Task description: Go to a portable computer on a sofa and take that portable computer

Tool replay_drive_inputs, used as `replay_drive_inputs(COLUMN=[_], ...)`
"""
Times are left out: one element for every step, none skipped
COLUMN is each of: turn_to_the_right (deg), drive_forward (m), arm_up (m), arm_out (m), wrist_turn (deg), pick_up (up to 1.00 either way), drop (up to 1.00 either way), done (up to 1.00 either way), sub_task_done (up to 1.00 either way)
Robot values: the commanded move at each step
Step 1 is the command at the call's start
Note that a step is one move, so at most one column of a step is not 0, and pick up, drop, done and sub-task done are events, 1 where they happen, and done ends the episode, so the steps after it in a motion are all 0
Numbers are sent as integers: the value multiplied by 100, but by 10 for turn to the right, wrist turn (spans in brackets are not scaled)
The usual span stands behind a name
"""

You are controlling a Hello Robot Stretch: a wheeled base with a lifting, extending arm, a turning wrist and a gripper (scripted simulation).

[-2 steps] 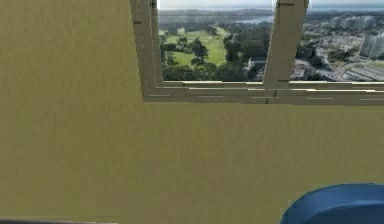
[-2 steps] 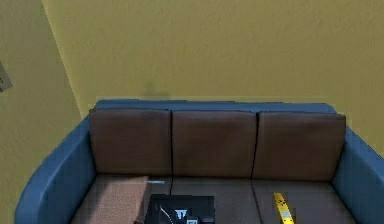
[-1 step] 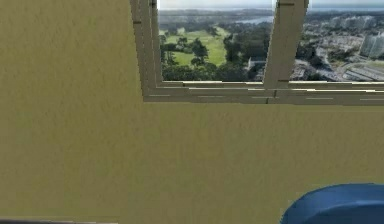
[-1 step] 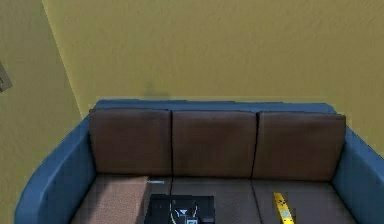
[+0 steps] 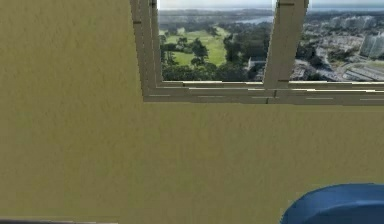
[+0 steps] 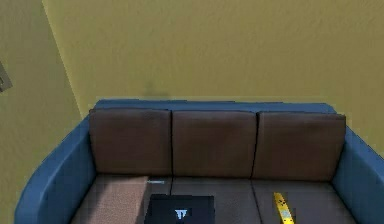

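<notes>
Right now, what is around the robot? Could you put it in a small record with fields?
Seat: blue sofa with three brown back cushions, against a yellow wall
Middle seat: black flat slab, probably the portable computer, lying flat
Seat toward the arm side view's right: thin yellow stick-like object
Ahead: grey-brown-framed window looking out on trees and buildings
Forward view's bottom right: blue rounded shape, perhaps the sofa's arm

Grey-brown-framed window (image 5: 215, 50) showing trees, set in a yellow wall (image 5: 80, 140); slim yellow object (image 6: 283, 206) low in the arm side view.
</notes>
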Motion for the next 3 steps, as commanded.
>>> replay_drive_inputs(turn_to_the_right=[0,0,0], drive_forward=[0,0,0], arm_up=[0,10,0], arm_out=[0,0,0], wrist_turn=[0,0,0], pick_up=[100,0,0], drop=[0,0,0], done=[0,0,100], sub_task_done=[0,0,0])
